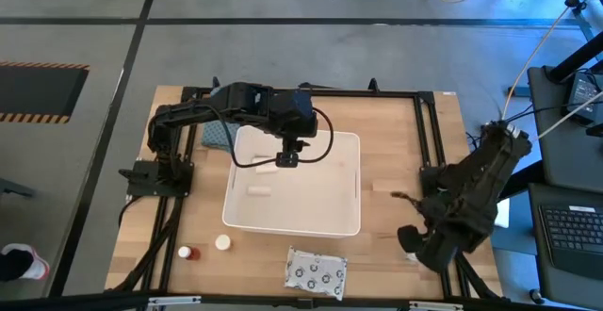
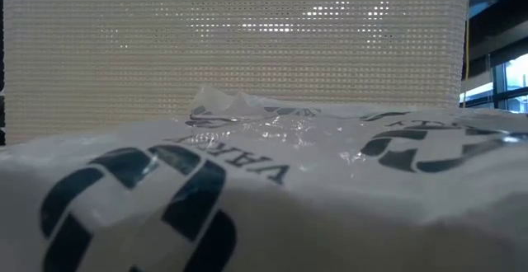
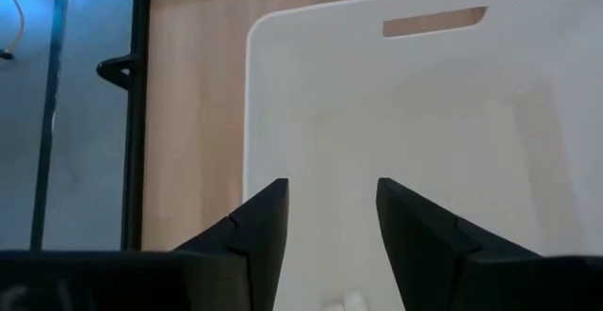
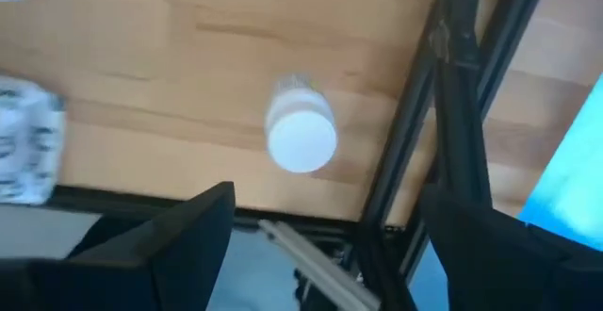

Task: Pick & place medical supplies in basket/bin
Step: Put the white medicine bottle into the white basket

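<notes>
The left gripper [image 1: 287,159], fingers parted and empty, hangs over the white tub [image 1: 349,219], just right of one short white tube [image 1: 264,169]; a second tube [image 1: 258,191] lies at seven o'clock. The right gripper [image 4: 320,240], wide open, faces one white-capped bottle [image 4: 301,138]. Another white-capped bottle [image 1: 222,242], a tiny red-brown bottle [image 1: 187,253] and a dotted packet [image 1: 316,272] wait outside.

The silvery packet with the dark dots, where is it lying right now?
In the high view the silvery packet lies flat on the wooden table at its near edge, just outside the white tub, right of a small white-capped bottle.
</notes>
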`<control>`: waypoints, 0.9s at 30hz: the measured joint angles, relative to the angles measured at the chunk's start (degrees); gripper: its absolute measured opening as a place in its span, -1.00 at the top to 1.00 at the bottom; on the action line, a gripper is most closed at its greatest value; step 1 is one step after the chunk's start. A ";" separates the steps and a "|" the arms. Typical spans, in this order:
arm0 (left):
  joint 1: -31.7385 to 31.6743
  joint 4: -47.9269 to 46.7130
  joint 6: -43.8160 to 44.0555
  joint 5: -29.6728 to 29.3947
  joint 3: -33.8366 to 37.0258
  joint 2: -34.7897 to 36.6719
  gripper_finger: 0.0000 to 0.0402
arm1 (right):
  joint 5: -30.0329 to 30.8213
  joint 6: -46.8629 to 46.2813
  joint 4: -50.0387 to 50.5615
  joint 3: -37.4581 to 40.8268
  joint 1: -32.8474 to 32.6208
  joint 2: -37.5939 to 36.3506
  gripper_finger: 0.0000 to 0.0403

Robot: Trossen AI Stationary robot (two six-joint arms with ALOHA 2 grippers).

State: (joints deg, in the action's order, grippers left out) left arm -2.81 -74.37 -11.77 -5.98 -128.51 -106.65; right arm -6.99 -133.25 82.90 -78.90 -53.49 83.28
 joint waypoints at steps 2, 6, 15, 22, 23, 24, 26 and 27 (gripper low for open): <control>0.00 0.00 -0.02 0.00 0.00 0.00 0.22 | -0.24 -0.09 -2.23 1.89 -0.97 1.34 -0.68; 0.02 0.00 0.00 0.00 0.00 0.00 0.22 | 0.17 0.17 -6.29 5.67 -1.86 3.67 -0.68; 0.00 0.00 0.50 0.02 0.00 0.00 0.23 | 1.00 0.38 -18.78 14.50 -2.26 4.40 -0.68; 0.00 0.02 1.50 0.04 0.02 -0.02 0.23 | 0.95 1.71 -23.79 19.29 -2.23 4.40 -0.68; 0.00 0.02 1.53 0.04 0.02 -0.02 0.24 | 0.94 1.72 -23.74 19.44 -2.25 4.40 -0.68; 0.02 0.02 1.53 0.04 0.02 -0.02 0.24 | 0.92 1.72 -23.81 19.57 -2.26 4.40 -0.68; 0.02 0.02 1.55 0.04 0.02 -0.02 0.25 | 0.91 1.72 -24.03 19.61 -2.26 4.39 -0.63; 0.02 0.02 1.55 0.04 0.02 -0.02 0.25 | 0.88 1.72 -24.42 19.61 -2.26 4.38 -0.60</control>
State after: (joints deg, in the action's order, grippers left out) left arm -2.79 -74.35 -10.22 -5.93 -128.49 -106.67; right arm -6.11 -131.52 58.47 -59.29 -55.75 87.66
